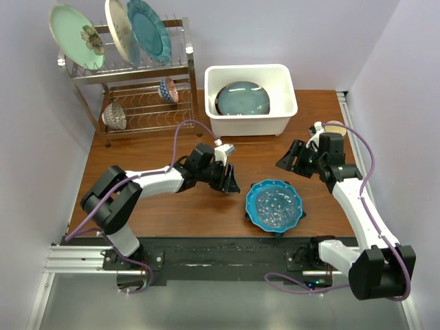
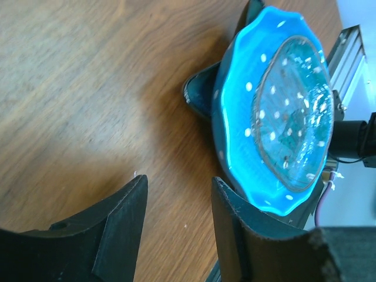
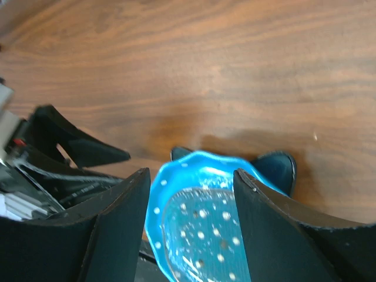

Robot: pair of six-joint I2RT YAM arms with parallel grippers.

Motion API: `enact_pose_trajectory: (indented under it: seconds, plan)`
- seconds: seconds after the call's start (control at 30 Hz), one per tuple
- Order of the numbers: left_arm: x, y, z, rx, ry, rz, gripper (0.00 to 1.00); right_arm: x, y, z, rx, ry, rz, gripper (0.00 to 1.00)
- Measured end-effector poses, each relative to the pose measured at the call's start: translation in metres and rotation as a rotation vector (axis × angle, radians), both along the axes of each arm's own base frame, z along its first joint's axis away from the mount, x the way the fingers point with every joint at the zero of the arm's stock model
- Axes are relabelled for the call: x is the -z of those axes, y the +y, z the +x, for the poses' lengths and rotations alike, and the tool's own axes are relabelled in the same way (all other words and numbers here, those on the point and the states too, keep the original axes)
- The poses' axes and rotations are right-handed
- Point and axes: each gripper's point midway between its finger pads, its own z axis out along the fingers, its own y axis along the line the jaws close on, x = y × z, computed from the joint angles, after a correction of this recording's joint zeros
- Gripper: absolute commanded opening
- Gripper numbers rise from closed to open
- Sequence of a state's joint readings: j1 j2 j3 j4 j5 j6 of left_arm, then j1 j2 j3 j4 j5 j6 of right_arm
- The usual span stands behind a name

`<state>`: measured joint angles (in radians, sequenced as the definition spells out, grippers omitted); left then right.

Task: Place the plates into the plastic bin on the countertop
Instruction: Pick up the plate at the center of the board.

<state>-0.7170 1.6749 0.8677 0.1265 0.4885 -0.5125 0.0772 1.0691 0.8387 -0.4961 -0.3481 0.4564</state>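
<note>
**Top view.**
- L claw (image 1: 227, 177): jaws apart, nothing held, low over countertop (image 1: 158, 213).
- Blue dotted plate (image 1: 275, 204): just right of the L claw, on its near side. Sits on star plate (image 1: 249, 217).
- R claw (image 1: 289, 159): jaws also spread, empty. The stack lies just to its near side.
- Both claws flank the stack, prob. so either can take a rim.
- Bin (image 1: 214, 110): beyond both claws, dark-edged plate (image 1: 243, 98) flat inside.
- Rack (image 1: 137, 72): well beyond the L claw. Mint plate (image 1: 75, 36), cream plate (image 1: 118, 29) and teal plate (image 1: 148, 29) stand upright in its slots.

**L wrist view.** Fingers (image 2: 126, 223) wide, bare wood between. Blue dotted plate ahead, off to the right finger's side.

**R wrist view.** Fingers (image 3: 264, 223) wide. Blue dotted plate ahead, centred in the gap; looks lined up for approach.
</note>
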Motion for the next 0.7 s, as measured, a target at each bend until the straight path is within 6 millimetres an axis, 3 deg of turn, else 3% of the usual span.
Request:
enact_pose_trajectory:
  seconds: [0.13, 0.37, 0.7]
  plan:
    - [-0.005, -0.009, 0.002, 0.015, -0.015, -0.02, 0.51, 0.012, -0.006, -0.016, 0.01, 0.029, -0.027, 0.6]
    - [0.002, -0.027, -0.007, 0.063, 0.0, -0.027, 0.51, 0.052, -0.01, -0.044, 0.016, 0.15, -0.047, 0.6]
    - [0.006, -0.042, -0.015, 0.097, 0.019, -0.032, 0.5, 0.051, -0.011, -0.047, 0.014, 0.133, -0.057, 0.6]
